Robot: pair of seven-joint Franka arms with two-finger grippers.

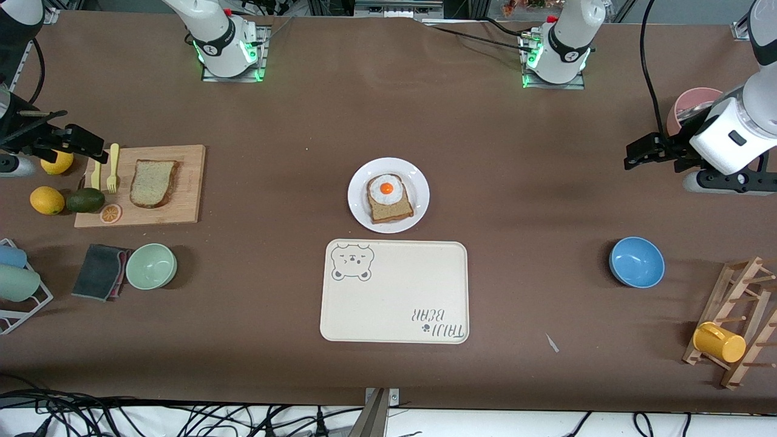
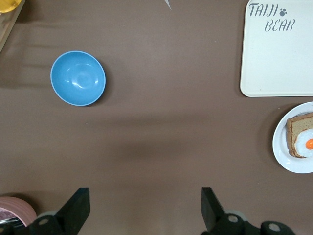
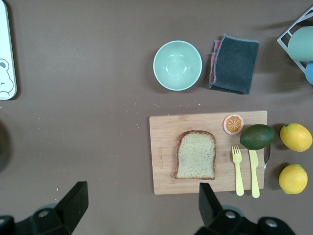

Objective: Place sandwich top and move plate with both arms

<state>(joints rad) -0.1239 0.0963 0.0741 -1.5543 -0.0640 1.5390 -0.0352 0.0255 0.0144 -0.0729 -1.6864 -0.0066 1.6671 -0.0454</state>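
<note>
The sandwich top, a plain brown slice, lies on a wooden cutting board toward the right arm's end of the table. The white plate sits mid-table and bears a bread slice with a fried egg. My right gripper hangs open and holds nothing, over the board's outer end and apart from the slice. Over bare table toward the left arm's end, my left gripper is open with nothing between its fingers.
A cream bear-print tray lies nearer the front camera than the plate. A blue bowl, green bowl and grey cloth stand about. Lemons, an avocado, a fork, a pink cup and a mug rack line the ends.
</note>
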